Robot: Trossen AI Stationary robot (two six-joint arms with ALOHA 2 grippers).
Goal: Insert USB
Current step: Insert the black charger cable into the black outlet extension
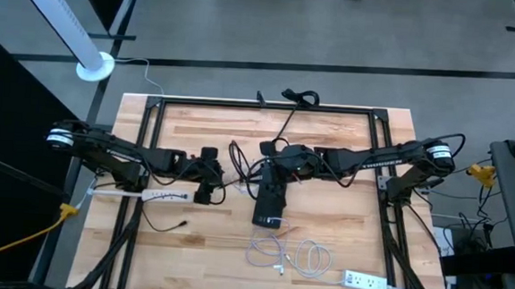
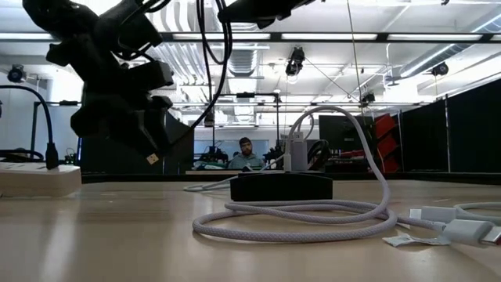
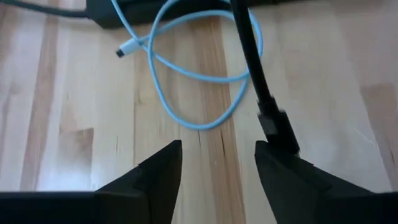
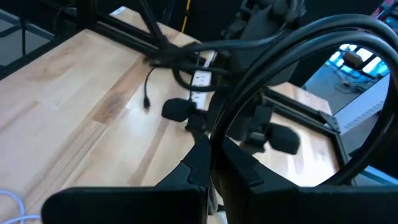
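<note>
A black cable (image 1: pixel 286 119) runs from the table's far edge to my right gripper (image 1: pixel 271 156), which is shut on it above a black box (image 1: pixel 269 203). The box lies flat on the wood, and a white cord (image 2: pixel 344 211) is plugged into its top. My left gripper (image 3: pixel 217 168) stands open left of the box, over the table. The cable's plug end (image 3: pixel 277 127) passes just beyond one fingertip, and nothing lies between the fingers. In the low view a gold-tipped USB plug (image 2: pixel 153 159) sticks out below that gripper. My left gripper has the plug end (image 3: pixel 283 140) close by one fingertip; I cannot tell whether they touch. My right gripper pinches the black cable (image 4: pixel 214 134) between its two fingers, some way back from its end. The cable rises from the fingers in a loop, clear of the table.
One white power strip (image 1: pixel 160 195) lies near my left gripper and another (image 1: pixel 366 281) at the near right corner. Coiled light cords (image 1: pixel 291 254) lie in front of the box, and a short black lead (image 1: pixel 177 222) lies to the left. A black frame (image 1: pixel 269 107) borders the table.
</note>
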